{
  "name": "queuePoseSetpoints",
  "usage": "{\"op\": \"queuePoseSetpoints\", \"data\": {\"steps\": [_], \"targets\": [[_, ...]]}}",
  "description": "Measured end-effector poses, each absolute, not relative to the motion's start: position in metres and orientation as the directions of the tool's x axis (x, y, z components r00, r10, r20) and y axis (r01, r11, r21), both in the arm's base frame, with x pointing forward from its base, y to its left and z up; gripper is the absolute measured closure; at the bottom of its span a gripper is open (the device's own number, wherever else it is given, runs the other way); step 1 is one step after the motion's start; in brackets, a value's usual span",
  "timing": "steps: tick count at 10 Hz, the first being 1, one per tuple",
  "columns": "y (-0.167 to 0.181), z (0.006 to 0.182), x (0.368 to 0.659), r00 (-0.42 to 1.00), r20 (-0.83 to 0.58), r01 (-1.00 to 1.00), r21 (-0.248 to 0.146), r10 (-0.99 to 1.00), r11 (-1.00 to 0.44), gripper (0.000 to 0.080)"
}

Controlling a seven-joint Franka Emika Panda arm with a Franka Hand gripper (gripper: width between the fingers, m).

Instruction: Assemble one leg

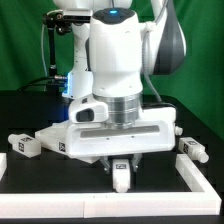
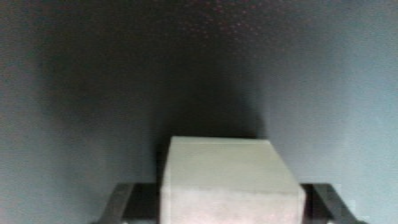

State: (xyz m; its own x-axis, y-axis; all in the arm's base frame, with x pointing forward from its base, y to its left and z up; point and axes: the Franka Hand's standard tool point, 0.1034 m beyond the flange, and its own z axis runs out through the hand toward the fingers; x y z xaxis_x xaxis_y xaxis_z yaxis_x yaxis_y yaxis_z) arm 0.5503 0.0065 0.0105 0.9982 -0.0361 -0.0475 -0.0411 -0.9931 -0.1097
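Leg [image 1: 121, 180]: clamped in the gripper [image 1: 120, 168], held level at the fingertips just above the table [image 1: 30, 182].

Risks, largest item first:
- Panel [image 1: 155, 135]: lies flat right next to the gripper, and the arm covers part of it in the exterior view. I cannot tell whether they touch. It looks loose, so a sideways push from the arm or from the leg tip would probably shift it. The corner hole would then no longer line up.
- Gripper: the jaws are closed on the leg. In the wrist view the dark fingers [image 2: 125, 203] press on both sides of the white block [image 2: 222, 178]. The hold seems to cover only part of it, so a knock on the free end could tilt the leg or make it slip.
- Leg: if it comes to a hole tilted or off centre, it will likely jam on the rim instead of seating. The holes are not visible from here, so alignment is unchecked.
- Spare legs: one [image 1: 25, 145] and another [image 1: 192, 150] lie well apart from the gripper on either side. Collision looks unlikely.

Position: the leg sits between the fingers, lying level below the gripper. Whether its underside is clear of the table, I cannot tell.
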Motion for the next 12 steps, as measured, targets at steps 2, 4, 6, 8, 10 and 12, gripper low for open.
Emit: {"op": "queuePoseSetpoints", "data": {"steps": [2,4,6,8,10,12], "targets": [[-0.022,0.027,0.54,0.998,-0.036,0.044,-0.107,0.048,-0.993,0.0514],[-0.061,0.05,0.532,0.994,-0.004,0.108,-0.087,0.108,-0.99,0.0512],[-0.093,0.037,0.517,0.982,0.026,0.188,-0.052,0.187,-0.981,0.0512],[-0.121,0.015,0.509,0.983,0.006,0.185,-0.052,0.185,-0.981,0.0512],[-0.126,0.008,0.514,0.984,0.006,0.176,-0.051,0.176,-0.983,0.0512],[-0.118,0.008,0.523,0.983,0.013,0.185,-0.051,0.185,-0.981,0.0512]]}}
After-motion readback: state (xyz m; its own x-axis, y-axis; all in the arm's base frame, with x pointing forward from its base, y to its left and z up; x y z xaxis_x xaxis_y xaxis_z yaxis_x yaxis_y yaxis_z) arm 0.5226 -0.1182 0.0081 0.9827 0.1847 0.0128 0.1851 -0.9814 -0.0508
